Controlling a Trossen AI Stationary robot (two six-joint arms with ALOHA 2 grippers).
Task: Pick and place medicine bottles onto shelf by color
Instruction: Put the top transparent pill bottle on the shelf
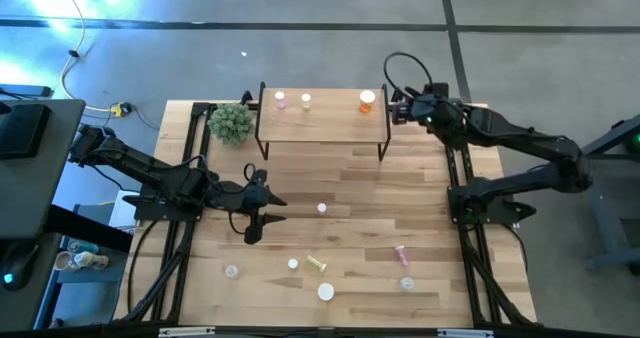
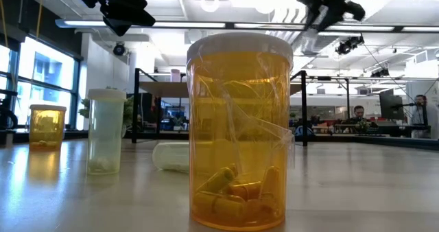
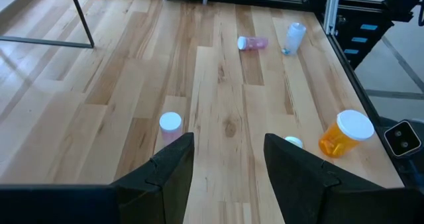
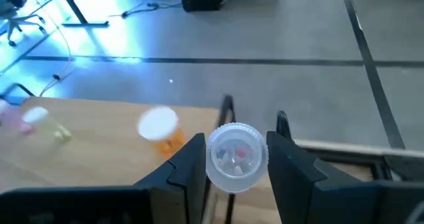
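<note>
The right tool (image 4: 233, 159) was up at the far right end of the shelf (image 1: 322, 124), clamped on a clear bottle (image 4: 237, 156) that sat snug between its two dark fingers (image 4: 187, 163), cap end facing the wrist camera. Whether that bottle hung over the shelf or just off its edge, the views did not settle. On the shelf stood three bottles: a pink one (image 1: 280, 101), a yellow-green one (image 1: 306, 102) just beside it, and an orange one (image 1: 367, 100) near the right end.

Over on the left, the left tool (image 1: 268, 208) hovered well above the counter (image 1: 340, 173), fingers spread with nothing between them. A pink bottle (image 3: 170, 125) stood just ahead of its fingers. Further across the counter lay another pink bottle (image 3: 252, 43) on its side, a pale blue bottle (image 3: 293, 37) close by it, and an orange bottle (image 3: 346, 133) standing near the counter's edge. A small potted plant (image 1: 231, 123) sat beside the shelf's left end.
</note>
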